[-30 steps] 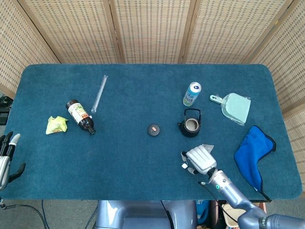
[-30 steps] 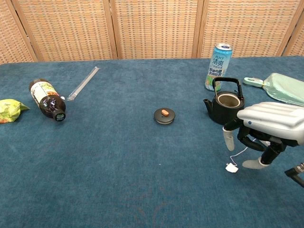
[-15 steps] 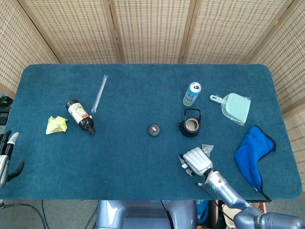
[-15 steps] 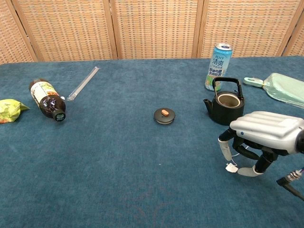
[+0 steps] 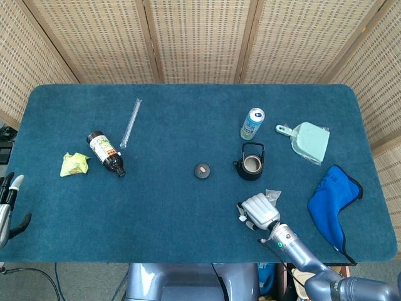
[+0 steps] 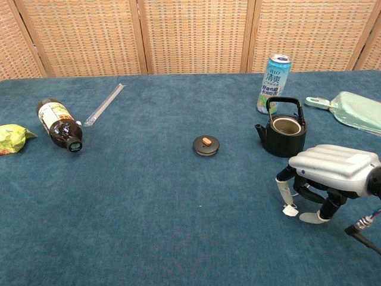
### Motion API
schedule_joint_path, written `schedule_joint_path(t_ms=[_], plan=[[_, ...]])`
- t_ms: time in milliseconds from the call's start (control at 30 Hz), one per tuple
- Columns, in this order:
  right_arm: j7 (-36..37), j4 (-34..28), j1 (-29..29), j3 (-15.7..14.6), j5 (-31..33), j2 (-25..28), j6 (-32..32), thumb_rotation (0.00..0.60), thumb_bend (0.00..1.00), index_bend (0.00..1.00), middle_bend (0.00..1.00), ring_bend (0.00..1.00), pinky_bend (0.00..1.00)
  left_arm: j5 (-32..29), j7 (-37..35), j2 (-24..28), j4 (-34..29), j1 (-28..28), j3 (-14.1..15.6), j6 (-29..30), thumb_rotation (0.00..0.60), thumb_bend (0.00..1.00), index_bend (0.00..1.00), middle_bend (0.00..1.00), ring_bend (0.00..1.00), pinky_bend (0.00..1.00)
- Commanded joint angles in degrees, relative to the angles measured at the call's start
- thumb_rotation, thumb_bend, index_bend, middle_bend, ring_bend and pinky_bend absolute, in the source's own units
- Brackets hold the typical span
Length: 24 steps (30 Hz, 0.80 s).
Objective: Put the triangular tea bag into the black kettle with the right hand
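The black kettle (image 5: 252, 164) (image 6: 282, 134) stands open-topped on the blue table, its lid (image 5: 201, 170) (image 6: 206, 145) lying to its left. The translucent triangular tea bag (image 5: 273, 196) lies just beyond my right hand (image 5: 259, 211) (image 6: 330, 173) and is hidden behind it in the chest view. That hand arches low over the cloth in front of the kettle, fingers apart and pointing down. The bag's white tag (image 6: 290, 210) lies on the table between its fingertips (image 6: 284, 193). I see nothing gripped. My left hand (image 5: 7, 204) hangs off the table's left edge, fingers spread.
A drink can (image 5: 252, 123) (image 6: 275, 75) stands behind the kettle. A pale green dustpan (image 5: 310, 141) (image 6: 357, 110) and a blue cloth (image 5: 334, 200) lie to the right. Far left are a dark bottle (image 5: 105, 152) (image 6: 58, 124), a clear tube (image 5: 131, 122) and a yellow-green wrapper (image 5: 74, 163).
My right hand has sunk toward the table and drawn back a little, its fingertips now down around the tag. The tea bag and kettle have not moved.
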Motion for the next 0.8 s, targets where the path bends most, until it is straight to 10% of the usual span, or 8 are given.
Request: schedule_joint_path(t_ms=[33, 800], plan=[[-0.2, 0.1, 0.1, -0.1, 0.2, -0.2, 0.0, 0.6, 0.43, 0.54, 0.89, 0.9, 0.88, -0.1, 0.0, 0.0, 0.0, 0.0, 0.0, -0.1, 0.6, 0.35, 0.0, 0.0, 0.0, 0.0], [-1.8, 1.1, 1.5, -0.6, 2.4, -1.8, -0.8, 0.6, 0.45, 0.58, 0.9, 0.9, 0.88, -0.8, -1.2, -0.4, 1.5, 0.2, 0.0, -0.4, 0.6, 0.35, 0.0, 0.0, 0.0, 0.0]])
